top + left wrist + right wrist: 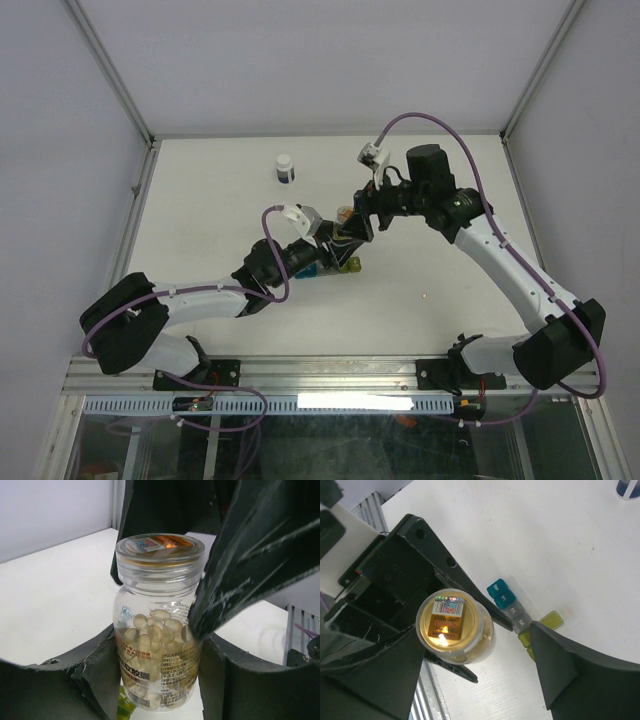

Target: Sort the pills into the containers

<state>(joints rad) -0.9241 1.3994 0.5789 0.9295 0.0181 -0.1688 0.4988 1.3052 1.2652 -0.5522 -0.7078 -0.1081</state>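
My left pincer grips the clear pill bottle by its body; my right pincer hangs open, 2 fingers flanking its foil-sealed top.

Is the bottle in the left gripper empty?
No, pale pills show through the clear bottle wall.

White bench, left pincer and right pincer converged mid-bench at orange-topped vial, containers strip partly hidden beneath them, white-capped dark bottle upright, well apart toward rear
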